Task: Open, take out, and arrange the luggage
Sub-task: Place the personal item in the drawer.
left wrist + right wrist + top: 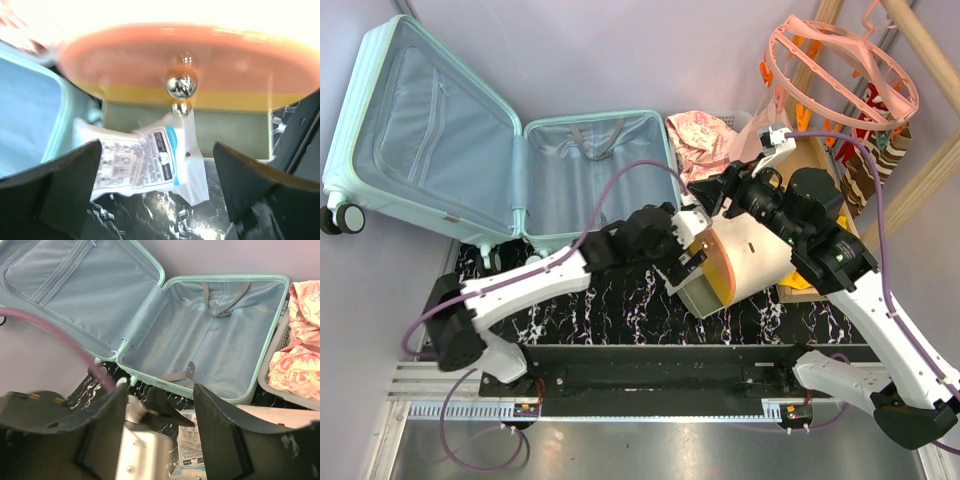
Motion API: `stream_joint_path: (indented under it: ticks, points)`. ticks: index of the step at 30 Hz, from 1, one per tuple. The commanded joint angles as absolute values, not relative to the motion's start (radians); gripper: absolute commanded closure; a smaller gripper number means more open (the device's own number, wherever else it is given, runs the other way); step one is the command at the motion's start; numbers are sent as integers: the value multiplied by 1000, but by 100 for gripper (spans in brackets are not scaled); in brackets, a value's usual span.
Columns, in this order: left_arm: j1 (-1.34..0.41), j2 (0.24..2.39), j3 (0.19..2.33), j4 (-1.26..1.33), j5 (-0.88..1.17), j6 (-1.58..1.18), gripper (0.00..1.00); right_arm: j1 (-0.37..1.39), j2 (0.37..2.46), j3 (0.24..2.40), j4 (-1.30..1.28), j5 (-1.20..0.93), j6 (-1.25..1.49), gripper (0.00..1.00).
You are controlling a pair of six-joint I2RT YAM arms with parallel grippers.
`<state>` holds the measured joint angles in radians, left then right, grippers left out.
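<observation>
As the luggage (510, 160) lies open and empty, arranging follows: the left gripper (156, 150), wide apart holding nothing, likely must grasp the cylinder (150, 55).

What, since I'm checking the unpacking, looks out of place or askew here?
The cream cylinder lies tipped on its side on the table, and a printed white packet lies loose by its orange end, beside the open luggage.

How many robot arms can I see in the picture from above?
2. The left arm stretches from the lower left toward the middle of the table. The right arm rises from the lower right and bends toward the middle too. None seems hidden.
</observation>
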<state>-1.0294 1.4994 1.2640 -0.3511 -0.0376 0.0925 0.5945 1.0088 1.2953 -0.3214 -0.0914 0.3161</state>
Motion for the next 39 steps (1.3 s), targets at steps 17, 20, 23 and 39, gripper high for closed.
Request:
stream_joint_path:
  ticks: [17,20,23,39]
  points:
    - [-608,608,790,-359,-184,-311,1,928,1244,1385,-604,190,153,45]
    - [-523,554,787,-419,-161,-327,1,978,1302,1351,-615,277,131,45]
    - [-494,538,772,-414,-129,-333,1,1018,1353,1350,-633,357,100,45]
    - [-456,572,707,-359,-51,-341,1,1121,1568,1298,-572,630,5,41]
